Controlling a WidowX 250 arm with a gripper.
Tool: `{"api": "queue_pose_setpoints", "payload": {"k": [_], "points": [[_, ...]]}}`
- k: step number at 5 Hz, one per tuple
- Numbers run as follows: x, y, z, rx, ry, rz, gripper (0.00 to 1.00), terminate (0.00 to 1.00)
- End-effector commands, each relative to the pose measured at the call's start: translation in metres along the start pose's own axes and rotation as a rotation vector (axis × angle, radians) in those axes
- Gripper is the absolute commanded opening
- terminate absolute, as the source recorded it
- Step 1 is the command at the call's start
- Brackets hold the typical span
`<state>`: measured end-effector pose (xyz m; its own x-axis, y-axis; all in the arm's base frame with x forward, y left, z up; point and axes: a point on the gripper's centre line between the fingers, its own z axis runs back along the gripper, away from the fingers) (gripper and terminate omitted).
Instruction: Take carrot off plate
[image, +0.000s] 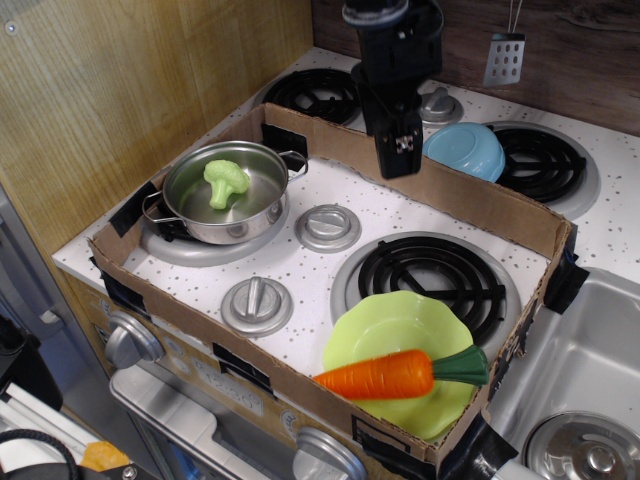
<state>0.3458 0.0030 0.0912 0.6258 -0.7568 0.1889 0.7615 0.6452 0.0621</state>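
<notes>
The orange carrot (385, 376) lies across the front of the lime-green plate (400, 322), at the front right corner inside the cardboard box. Its dark green top points right. Its tip points left and reaches past the plate's rim to the box's front wall. My black gripper (392, 160) hangs high above the back wall of the box, far behind the plate and apart from everything. Its fingers point down, are seen nearly edge-on, look open, and hold nothing.
A steel pot (225, 195) holding a light green broccoli (226, 182) stands at the left. A light blue bowl (465, 150) lies behind the cardboard wall (470, 200). A black burner (435, 275) and two grey knobs (328, 227) lie inside the box. A sink (580, 360) is at the right.
</notes>
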Motion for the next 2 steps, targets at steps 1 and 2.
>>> {"api": "queue_pose_setpoints", "payload": {"k": [1, 2], "points": [[0.008, -0.031, 0.038, 0.055, -0.025, -0.084, 1.00, 0.00], [0.010, -0.047, 0.044, 0.036, -0.035, -0.045, 1.00, 0.00]]}}
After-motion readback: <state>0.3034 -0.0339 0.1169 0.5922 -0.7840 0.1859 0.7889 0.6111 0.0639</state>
